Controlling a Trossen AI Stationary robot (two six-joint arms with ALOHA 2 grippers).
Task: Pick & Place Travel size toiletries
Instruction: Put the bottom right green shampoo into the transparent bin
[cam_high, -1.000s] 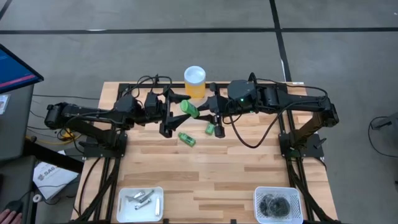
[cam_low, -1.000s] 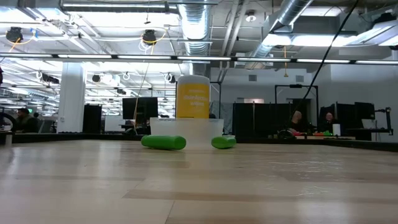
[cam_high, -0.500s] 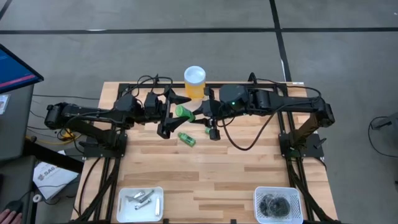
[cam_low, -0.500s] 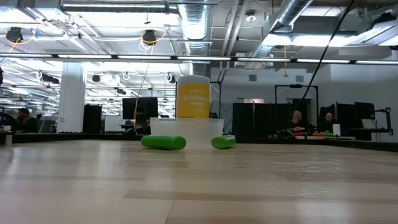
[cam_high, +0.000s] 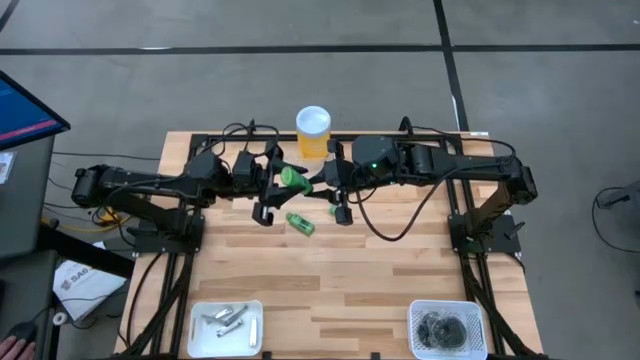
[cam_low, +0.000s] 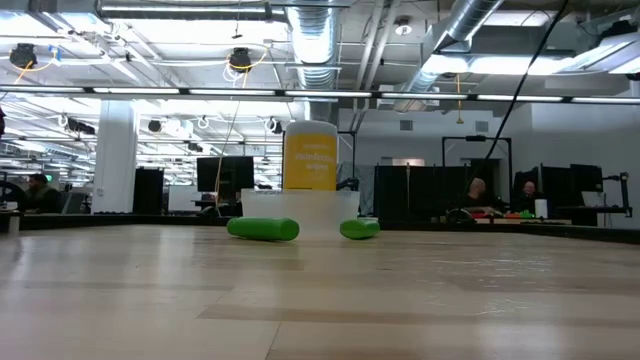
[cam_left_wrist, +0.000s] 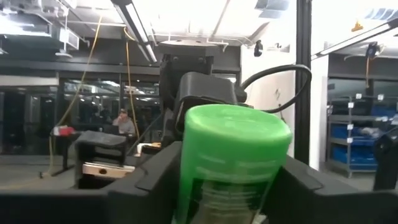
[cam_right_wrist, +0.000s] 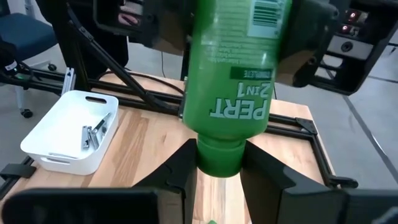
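Note:
A bright green tube (cam_high: 294, 179), printed "PERT 2 in 1" (cam_right_wrist: 233, 74), hangs in the air over the far middle of the table, between my two grippers. My left gripper (cam_high: 280, 183) reaches it from the left and my right gripper (cam_high: 318, 186) from the right, each shut on one end. Two more green tubes lie on their sides on the table (cam_low: 263, 229) (cam_low: 359, 229). In the high view one of them shows (cam_high: 300, 222) whole, and a bit of the other shows by my right gripper. Silvery metal pieces (cam_high: 228, 319) and dark grey round pieces (cam_high: 446, 328) lie in white trays at the near edge. My left gripper pinches the tube's wide body (cam_left_wrist: 217, 193) between its two fingers (cam_left_wrist: 152, 183), coming level from the table's left, fingers along the tube. The tube is lifted clear. My right gripper pinches the tube's narrower round end (cam_right_wrist: 219, 157) between its two fingers (cam_right_wrist: 185, 171), coming level from the table's right, opposite the left gripper.
A tall yellow cylinder with a white lid (cam_high: 313, 130) stands at the far edge, just behind the grippers, beside a clear low tray (cam_low: 300, 208). The white tray of metal pieces (cam_right_wrist: 46, 146) sits near left, the white basket (cam_high: 418, 312) near right. Bare wood lies between them.
My right gripper, still around the tube's narrow end, has moved it toward the table's left into my open left gripper, which has closed on it. My right gripper now covers most of the green tube that showed on the table below it in the high view. The held tube has shifted slightly leftward.

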